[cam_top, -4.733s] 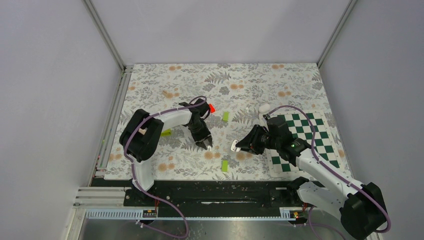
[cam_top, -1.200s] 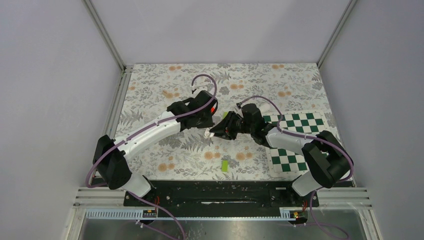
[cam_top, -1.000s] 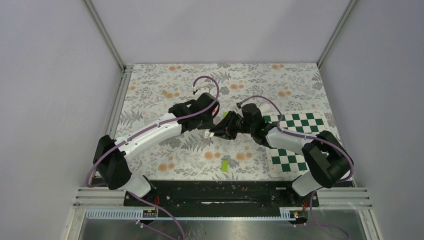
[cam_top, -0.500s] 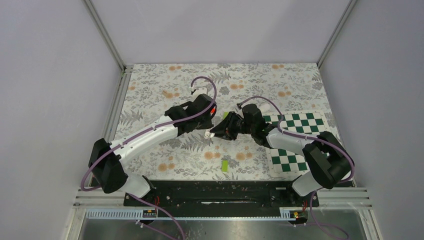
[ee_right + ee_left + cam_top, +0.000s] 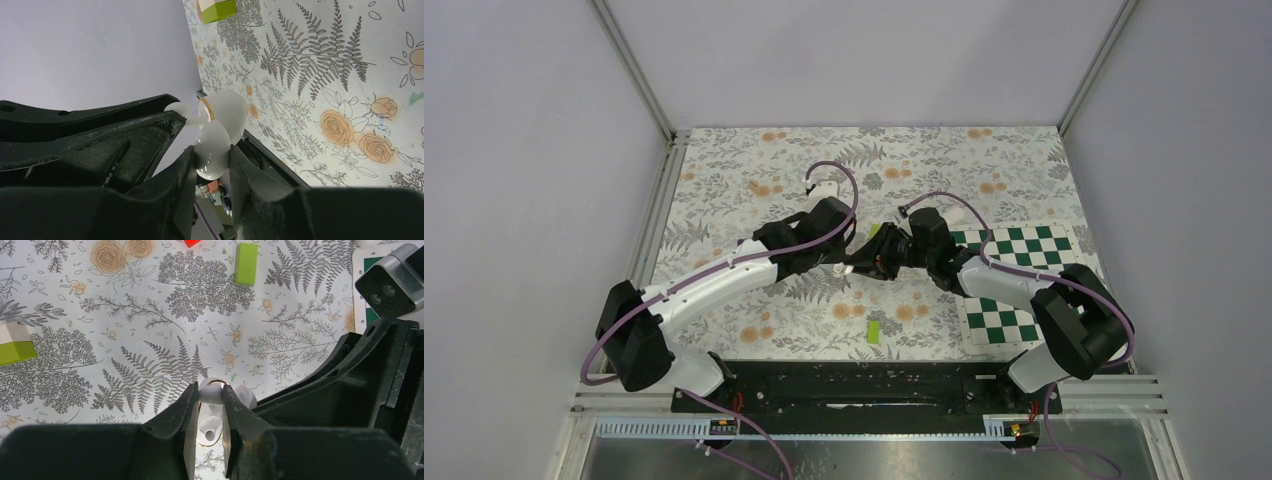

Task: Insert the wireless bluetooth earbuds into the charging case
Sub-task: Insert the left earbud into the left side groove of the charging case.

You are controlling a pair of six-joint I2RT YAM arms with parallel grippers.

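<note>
In the left wrist view my left gripper (image 5: 210, 390) is shut on a small white earbud (image 5: 210, 394). Directly behind it the charging case (image 5: 210, 429) is open, showing a hollow white socket, with its lid (image 5: 246, 397) to the right. In the right wrist view my right gripper (image 5: 212, 155) is shut on the glossy white charging case (image 5: 213, 149), its lid (image 5: 228, 113) hinged open. The earbud's tip (image 5: 176, 107) pokes out beside it. From above, both grippers meet mid-table, left gripper (image 5: 837, 264) against right gripper (image 5: 854, 266). Whether the earbud touches the socket I cannot tell.
A green block (image 5: 875, 232) lies just behind the grippers and another green block (image 5: 874, 330) nearer the front. A red block (image 5: 196, 242) and a green-and-white block (image 5: 15, 347) show in the left wrist view. A green checkered mat (image 5: 1024, 262) lies at the right.
The left arm has shifted and brought its held earbud a little closer to the case. The right arm has moved sideways, carrying the case with it. The left gripper has closed further; the right grip is unchanged.
</note>
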